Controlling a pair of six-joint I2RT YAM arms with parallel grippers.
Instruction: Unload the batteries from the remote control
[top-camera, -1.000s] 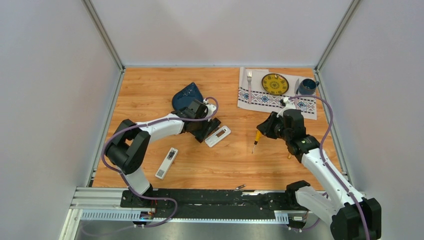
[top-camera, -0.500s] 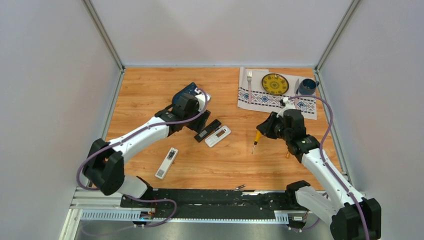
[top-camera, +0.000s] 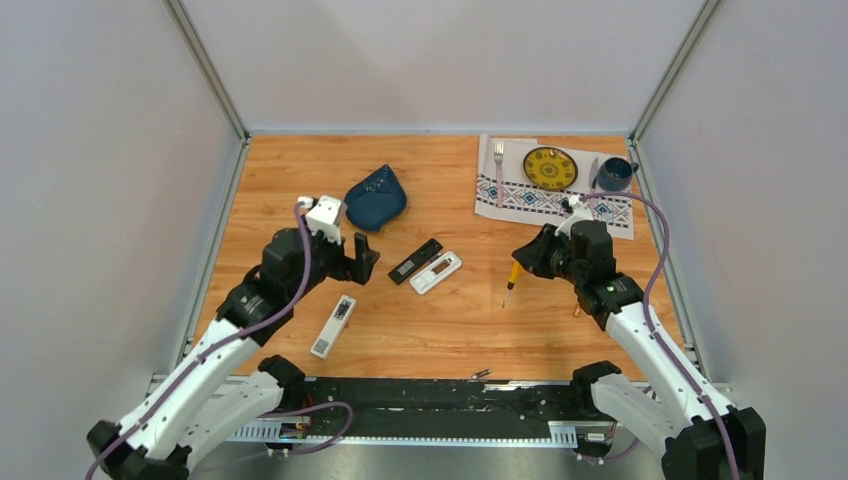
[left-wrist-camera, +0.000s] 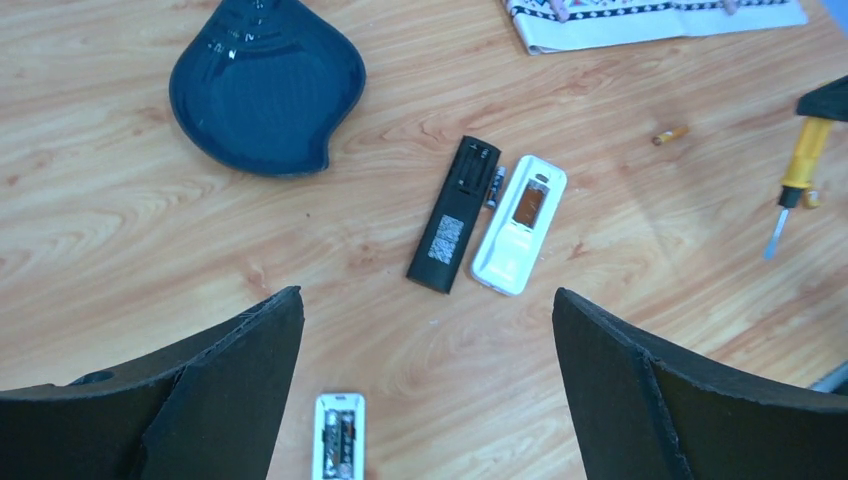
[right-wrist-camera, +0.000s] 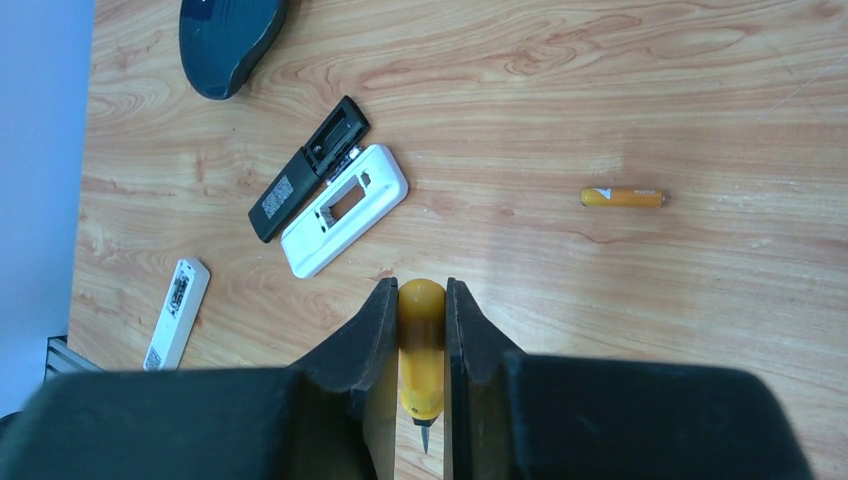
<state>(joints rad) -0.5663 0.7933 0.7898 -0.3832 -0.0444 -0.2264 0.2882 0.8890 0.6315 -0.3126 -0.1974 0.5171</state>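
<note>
A black remote (top-camera: 415, 260) with an open, empty battery bay lies beside a white remote (top-camera: 436, 272), also back-up with its bay open. A dark grey battery (left-wrist-camera: 493, 186) lies between them. A smaller white remote (top-camera: 334, 325) holds batteries (left-wrist-camera: 338, 438) in its open bay. An orange battery (right-wrist-camera: 621, 197) lies loose on the wood, also seen in the top view (top-camera: 577, 311). My left gripper (left-wrist-camera: 428, 295) is open and empty, raised left of the remotes (top-camera: 355, 258). My right gripper (right-wrist-camera: 421, 288) is shut on the orange-handled screwdriver (right-wrist-camera: 422, 345), tip near the table (top-camera: 512, 280).
A dark blue dish (top-camera: 375, 196) sits behind the remotes. A patterned cloth (top-camera: 520, 200) at the back right carries a yellow plate (top-camera: 550, 167), a fork (top-camera: 499, 157) and a blue mug (top-camera: 614, 173). Grey walls enclose the table.
My left arm has pulled back from the black remote toward the near left, its gripper open and empty. The right arm and screwdriver have not moved.
</note>
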